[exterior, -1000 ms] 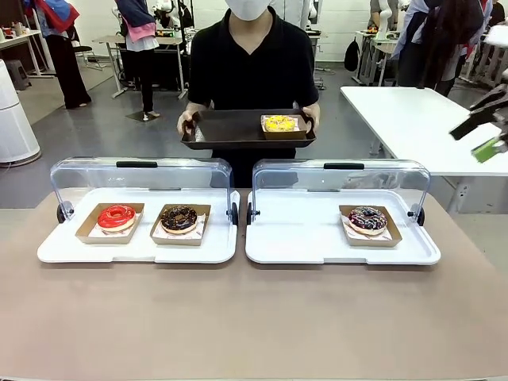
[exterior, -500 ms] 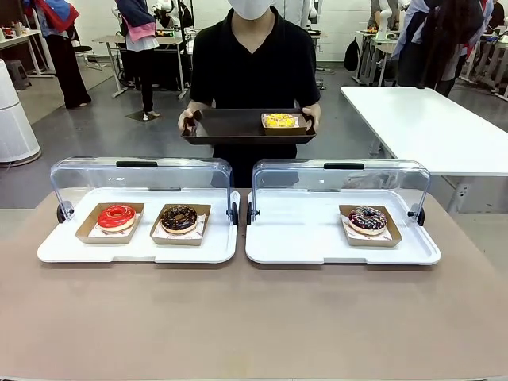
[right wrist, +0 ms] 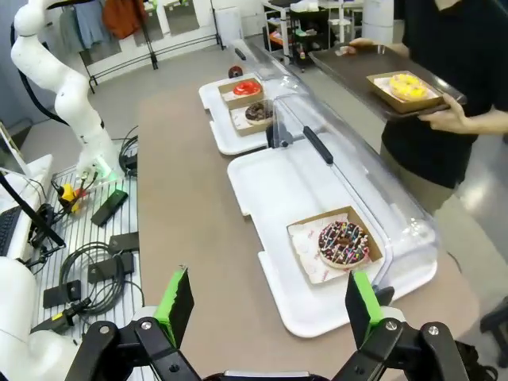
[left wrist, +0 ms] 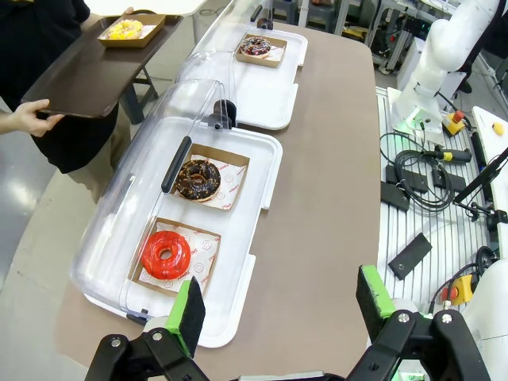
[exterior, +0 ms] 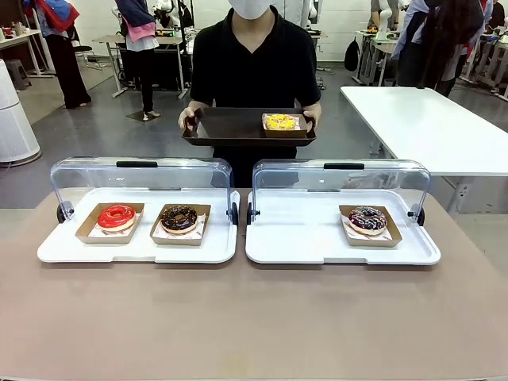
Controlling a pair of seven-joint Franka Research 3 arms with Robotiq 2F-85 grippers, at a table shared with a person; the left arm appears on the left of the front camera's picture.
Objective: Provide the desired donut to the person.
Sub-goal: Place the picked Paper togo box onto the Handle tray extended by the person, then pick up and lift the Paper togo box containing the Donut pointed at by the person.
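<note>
**Yellow donut on the person's tray; both grippers wide and empty**

The brown table point(exterior: 254, 317) spans the lower half of the front view. Behind it, at top centre, the person point(exterior: 250, 63) stands holding a dark serving tray point(exterior: 226, 127) with both hands.

Two white trays sit side by side across the middle of the frame, the left white tray point(exterior: 135, 250) and the right white tray point(exterior: 317, 246). Each has its clear cover point(exterior: 139, 178) swung up at the far edge.

The yellow donut point(exterior: 279, 121) lies in a cardboard dish at the right end of the dark serving tray.

On the left white tray, a red donut point(exterior: 117, 216) and a chocolate donut point(exterior: 179, 217) sit in dishes beside each other. A sprinkled donut point(exterior: 367, 218) sits at the right of the right white tray.

At the bottom of each wrist view, the left gripper point(left wrist: 281, 300) and the right gripper point(right wrist: 268, 302) are spread wide, with nothing between their pads.
</note>
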